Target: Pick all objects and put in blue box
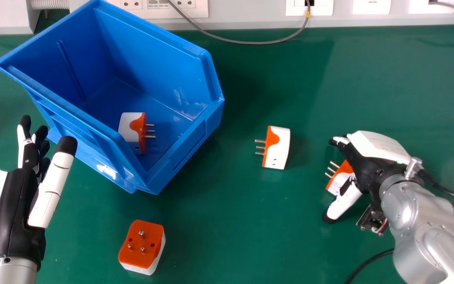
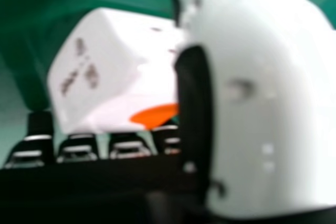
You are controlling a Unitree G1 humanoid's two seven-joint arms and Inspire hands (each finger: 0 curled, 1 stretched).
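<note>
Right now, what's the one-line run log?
box: one plug | table: two free plugs | right hand: open, around another plug | left hand: open

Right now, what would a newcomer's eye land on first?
The blue box at the head view's upper left, with an orange-and-white plug adapter inside. Then the right robot hand at the right, another adapter between its thumb and fingers. On the green table, one adapter lies right of the box, another nearer the robot.

We have box (image 1: pixel 189 146) on surface (image 1: pixel 227 236), left, toward back; first adapter (image 1: pixel 129 127) inside. Second adapter (image 1: pixel 142 244) in front of box, nearer us. Third adapter (image 1: pixel 278 148) right of box. Fourth adapter (image 1: pixel 342 180) farther right, at right robot hand (image 1: pixel 369 169).
</note>
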